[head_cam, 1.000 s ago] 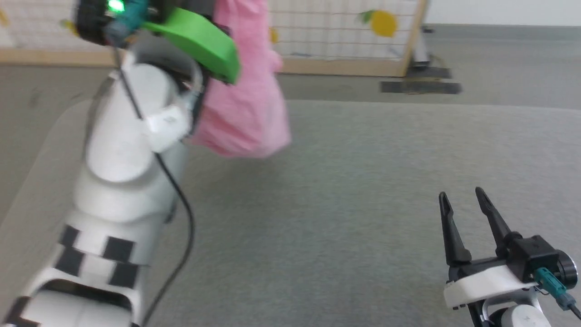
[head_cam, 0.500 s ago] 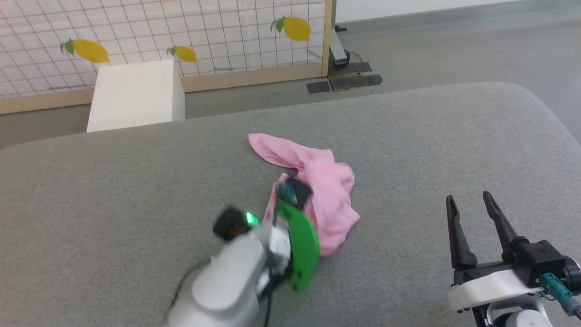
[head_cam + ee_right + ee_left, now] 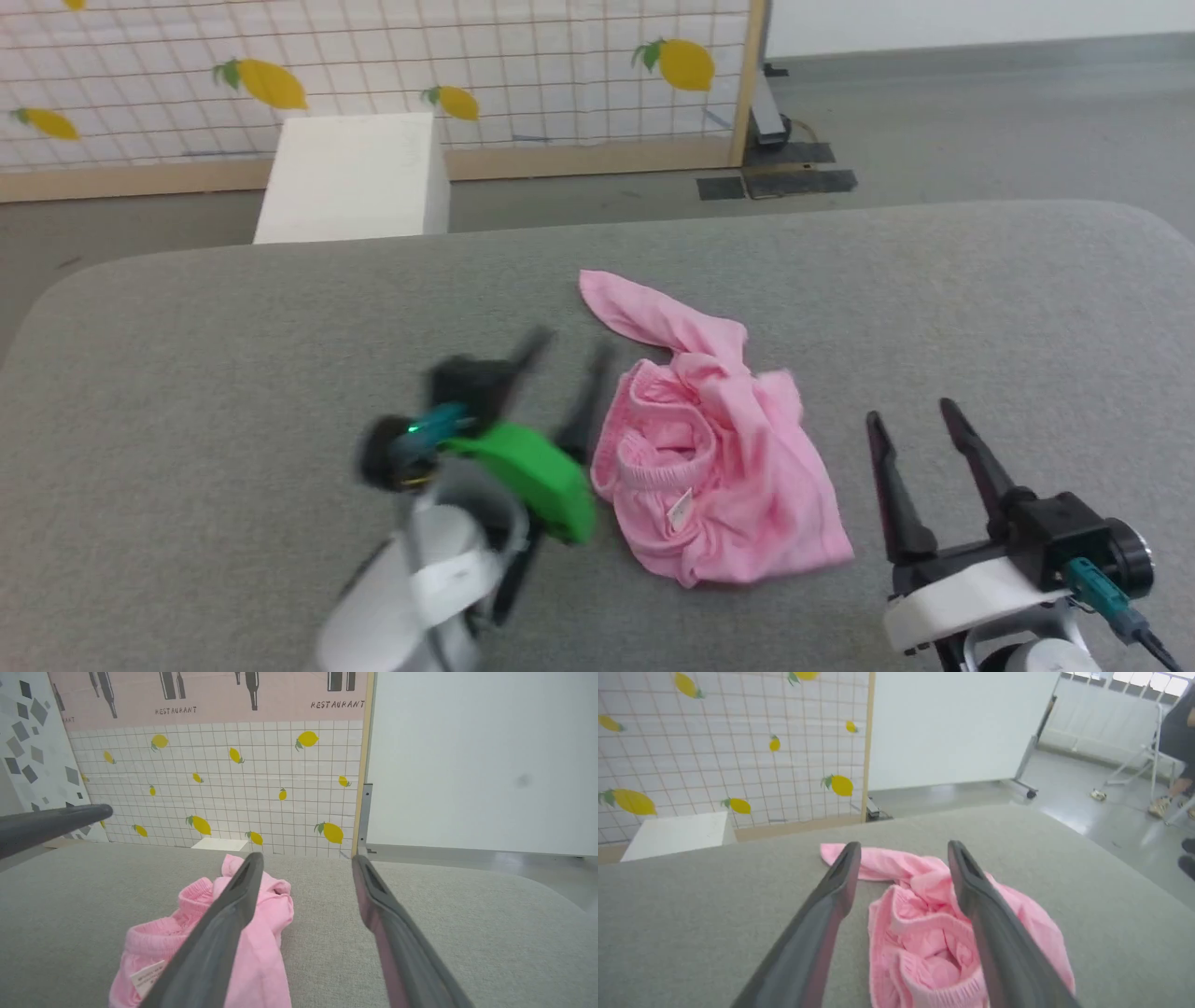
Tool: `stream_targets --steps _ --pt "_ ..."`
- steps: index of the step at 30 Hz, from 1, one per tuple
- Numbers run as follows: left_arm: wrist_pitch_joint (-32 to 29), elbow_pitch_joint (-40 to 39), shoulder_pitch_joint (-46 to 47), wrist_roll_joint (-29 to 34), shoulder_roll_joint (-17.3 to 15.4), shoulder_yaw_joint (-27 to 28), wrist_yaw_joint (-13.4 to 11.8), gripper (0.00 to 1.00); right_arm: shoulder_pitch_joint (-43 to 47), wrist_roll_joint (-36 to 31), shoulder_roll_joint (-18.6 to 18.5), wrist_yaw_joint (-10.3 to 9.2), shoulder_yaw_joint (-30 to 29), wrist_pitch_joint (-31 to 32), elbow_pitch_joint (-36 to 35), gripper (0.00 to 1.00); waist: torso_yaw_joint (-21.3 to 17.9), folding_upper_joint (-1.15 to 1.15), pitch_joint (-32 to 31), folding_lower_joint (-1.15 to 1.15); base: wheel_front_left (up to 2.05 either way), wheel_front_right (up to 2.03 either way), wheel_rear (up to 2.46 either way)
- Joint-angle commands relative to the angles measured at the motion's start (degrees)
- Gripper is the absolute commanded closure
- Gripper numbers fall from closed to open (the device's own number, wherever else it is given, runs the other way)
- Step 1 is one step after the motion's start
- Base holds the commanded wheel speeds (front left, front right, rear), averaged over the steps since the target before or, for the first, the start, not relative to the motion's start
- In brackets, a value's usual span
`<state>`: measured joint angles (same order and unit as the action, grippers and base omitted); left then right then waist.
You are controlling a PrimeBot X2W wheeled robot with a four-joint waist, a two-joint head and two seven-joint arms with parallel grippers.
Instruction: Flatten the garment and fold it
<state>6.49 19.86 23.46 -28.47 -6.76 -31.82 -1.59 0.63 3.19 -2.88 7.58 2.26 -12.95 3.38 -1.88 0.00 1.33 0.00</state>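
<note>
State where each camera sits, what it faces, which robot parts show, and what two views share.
Head view: on the head, looking down at the garment on the grey surface; left gripper and right gripper show.
Left wrist view: left wrist, along its open fingers onto the garment.
Right wrist view: right wrist, past its fingers toward the lemon screen.
Both wrist views share the garment.

Left pincer (image 3: 569,350) spread wide, blurred; right pincer (image 3: 910,415) spread wide, aimed forward.
</note>
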Motion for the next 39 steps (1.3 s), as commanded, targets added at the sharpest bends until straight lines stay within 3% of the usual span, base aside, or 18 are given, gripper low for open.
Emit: stream_targets --steps 1,5,9,19,20,21,27,33,37,38,39 --pt "3.1 -1.3 -2.2 1.0 -1.4 1.6 -1.8 0.00 -0.8 0.3 0.0 -0.09 0.6 0.7 -0.4 0.00 1.4 0.00 -0.3 0.00 0.00 0.00 0.00" --pt "7.9 -6.4 -7.0 2.5 -4.1 7.2 -6.2 0.00 -2.9 0.0 0.0 -0.09 1.8 6.2 0.5 0.00 3.1 0.00 0.2 0.00 0.00 0.00 0.00" --pt "8.5 -11.9 -11.2 5.1 -5.3 11.8 -8.0 0.00 -5.4 0.8 0.0 -0.09 1.3 17.3 4.5 0.00 4.7 0.00 1.4 0.00 0.00 0.00 0.00" --pt "8.5 -19.3 -18.3 11.1 -1.3 20.1 -5.7 0.00 -10.3 1.8 0.0 -0.09 -2.1 41.8 11.9 0.00 8.3 0.00 4.5 0.00 0.00 0.00 0.00" --pt "8.5 -19.3 -18.5 11.5 -0.8 20.7 -5.2 0.00 -10.4 2.0 0.0 -0.09 -2.2 43.2 11.6 0.68 8.4 0.00 4.5 0.00 0.00 0.00 0.00" --pt "8.5 -19.3 -18.7 11.8 -0.3 21.1 -4.7 0.00 -10.3 2.3 0.0 -0.09 -2.2 44.1 11.1 1.00 8.6 0.00 4.6 0.00 0.00 0.00 0.00" --pt "8.5 -18.5 -19.2 13.3 1.2 23.4 -2.7 0.00 -8.3 3.4 -0.2 -0.09 -6.4 43.2 6.1 1.00 7.9 0.00 4.1 0.00 0.00 0.00 0.00" --pt "8.5 -18.1 -19.5 14.8 2.1 24.7 -1.2 0.00 -4.6 3.3 0.0 -0.09 -20.4 37.4 0.9 1.00 6.3 0.00 3.2 0.00 0.00 0.00 0.00" --pt "8.5 -17.6 -19.6 15.4 2.5 24.7 0.0 0.00 -1.7 5.8 0.0 -0.09 -27.9 35.9 2.2 1.00 4.8 0.00 2.9 0.00 0.00 0.00 0.00" --pt "8.5 -17.4 -19.5 15.5 2.7 24.5 0.3 0.00 -1.1 5.5 0.0 -0.09 -29.5 35.4 2.8 0.57 4.5 0.00 2.9 0.00 0.00 0.00 0.00" --pt "8.5 -17.2 -19.5 15.7 2.7 24.3 0.6 0.00 -0.7 5.5 0.0 -0.09 -30.3 35.2 3.2 0.00 4.1 0.00 2.9 0.00 0.00 0.00 0.00"
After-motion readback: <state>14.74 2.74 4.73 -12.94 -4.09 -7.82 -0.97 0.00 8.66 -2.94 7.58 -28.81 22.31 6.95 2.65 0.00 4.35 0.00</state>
